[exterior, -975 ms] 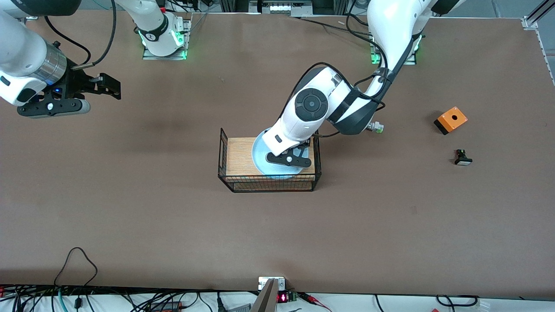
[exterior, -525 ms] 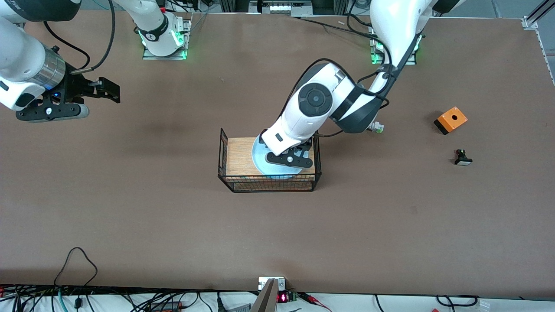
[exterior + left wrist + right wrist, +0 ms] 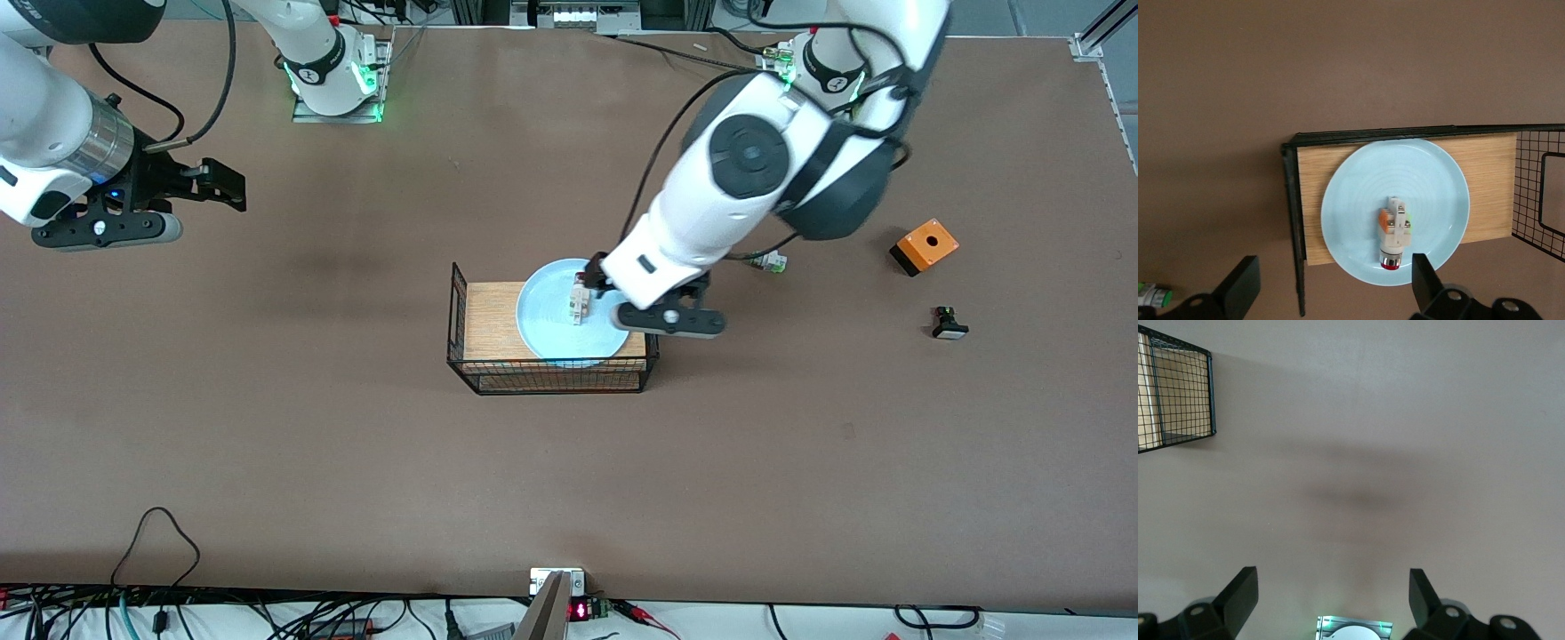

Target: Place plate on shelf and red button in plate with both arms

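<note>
The pale blue plate [image 3: 544, 322] lies on the wooden top of the wire rack [image 3: 489, 322] in the middle of the table. On the plate rests the red button [image 3: 580, 304], on its side, free of any grip. My left gripper [image 3: 669, 313] hangs open and empty over the rack's end toward the left arm. In the left wrist view the plate [image 3: 1358, 200] and the red button [image 3: 1393, 235] show just past my left gripper [image 3: 1333, 280]. My right gripper [image 3: 218, 182] waits open in the air over the right arm's end of the table; in the right wrist view my right gripper [image 3: 1331, 590] holds nothing.
An orange box [image 3: 925, 246] and a black switch with a white cap [image 3: 949, 324] sit toward the left arm's end. A white part with a green end [image 3: 769, 261] lies beside the left arm. The rack's mesh wall [image 3: 1178, 393] shows in the right wrist view.
My left gripper has opened, left the red button on the plate, risen and drawn back toward the left arm's end. The right arm has barely moved.
</note>
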